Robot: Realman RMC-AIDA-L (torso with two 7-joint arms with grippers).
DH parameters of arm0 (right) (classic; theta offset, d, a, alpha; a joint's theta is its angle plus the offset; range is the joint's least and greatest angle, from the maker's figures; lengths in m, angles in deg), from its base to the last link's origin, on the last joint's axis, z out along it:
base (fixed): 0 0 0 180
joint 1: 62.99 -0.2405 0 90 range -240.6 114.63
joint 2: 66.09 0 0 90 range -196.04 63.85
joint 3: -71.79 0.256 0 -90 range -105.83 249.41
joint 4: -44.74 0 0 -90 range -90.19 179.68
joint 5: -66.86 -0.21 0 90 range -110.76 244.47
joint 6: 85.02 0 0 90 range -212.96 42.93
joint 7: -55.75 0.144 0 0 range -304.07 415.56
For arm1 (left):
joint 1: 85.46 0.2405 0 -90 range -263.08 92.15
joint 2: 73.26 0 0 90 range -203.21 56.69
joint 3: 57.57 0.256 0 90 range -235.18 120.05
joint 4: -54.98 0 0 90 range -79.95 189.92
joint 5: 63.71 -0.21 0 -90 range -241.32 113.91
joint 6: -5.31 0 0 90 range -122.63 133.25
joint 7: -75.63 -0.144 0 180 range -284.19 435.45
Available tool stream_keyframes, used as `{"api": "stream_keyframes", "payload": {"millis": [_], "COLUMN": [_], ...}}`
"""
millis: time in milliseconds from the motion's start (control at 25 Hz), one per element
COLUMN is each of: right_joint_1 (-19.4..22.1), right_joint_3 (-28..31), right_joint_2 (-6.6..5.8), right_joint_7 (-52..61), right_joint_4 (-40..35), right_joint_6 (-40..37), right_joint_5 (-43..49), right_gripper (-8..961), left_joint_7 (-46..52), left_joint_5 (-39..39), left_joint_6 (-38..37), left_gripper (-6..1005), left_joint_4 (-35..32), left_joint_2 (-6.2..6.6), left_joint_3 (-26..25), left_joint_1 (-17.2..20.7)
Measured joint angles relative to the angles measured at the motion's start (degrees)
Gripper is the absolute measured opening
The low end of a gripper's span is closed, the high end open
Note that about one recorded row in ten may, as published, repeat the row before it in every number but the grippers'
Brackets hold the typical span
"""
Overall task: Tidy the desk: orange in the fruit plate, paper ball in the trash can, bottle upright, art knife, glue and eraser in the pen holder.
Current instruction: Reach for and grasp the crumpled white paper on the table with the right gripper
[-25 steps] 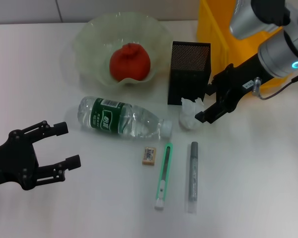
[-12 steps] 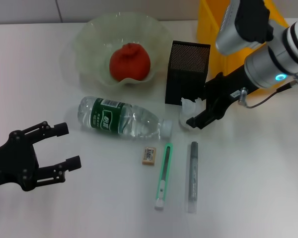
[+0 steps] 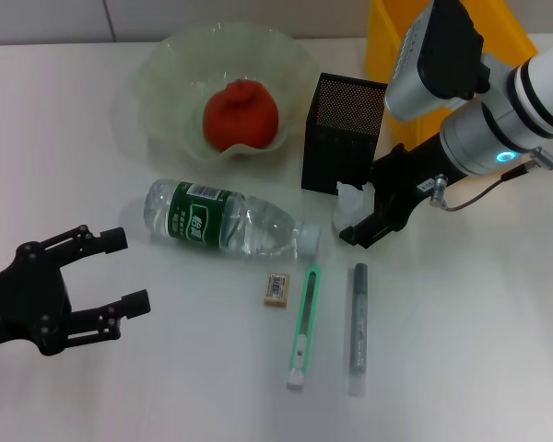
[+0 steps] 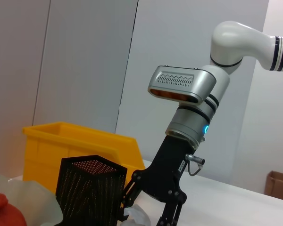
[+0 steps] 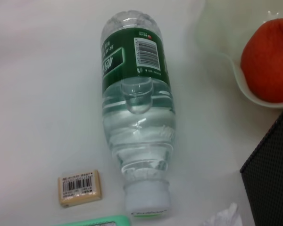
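Note:
The white paper ball (image 3: 350,201) lies right in front of the black mesh pen holder (image 3: 344,136). My right gripper (image 3: 360,208) is open, with its fingers on either side of the ball. The bottle (image 3: 226,218) lies on its side, cap towards the ball. The orange (image 3: 241,115) sits in the pale-green fruit plate (image 3: 166,69). The eraser (image 3: 276,287), green art knife (image 3: 303,322) and grey glue stick (image 3: 358,320) lie in a row nearer me. The yellow trash can (image 3: 389,46) stands behind the pen holder. My left gripper (image 3: 129,270) hovers open at the front left.
The right wrist view shows the bottle (image 5: 137,117), eraser (image 5: 80,188), orange (image 5: 269,61) and a corner of the pen holder (image 5: 273,165). In the left wrist view the right arm (image 4: 188,122) reaches down beside the pen holder (image 4: 89,188) and trash can (image 4: 75,141).
My right gripper has moved left and down, from beside the paper ball to straddling it. The pen holder has been nudged slightly left; the left arm and the other objects have not moved.

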Motion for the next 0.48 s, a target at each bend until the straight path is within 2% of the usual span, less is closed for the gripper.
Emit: {"api": "stream_keyframes", "payload": {"millis": [480], "right_joint_1": [0.02], "right_joint_3": [-0.03], "right_joint_2": [0.01], "right_joint_7": [0.0], "right_joint_4": [0.02], "right_joint_6": [0.07], "right_joint_5": [-0.04], "right_gripper": [755], "left_joint_7": [0.0], "left_joint_5": [0.01], "left_joint_6": [-0.12], "left_gripper": [857], "left_joint_4": [0.0], "left_joint_2": [0.06], "left_joint_3": [-0.43], "left_joint_1": [-0.04]}}
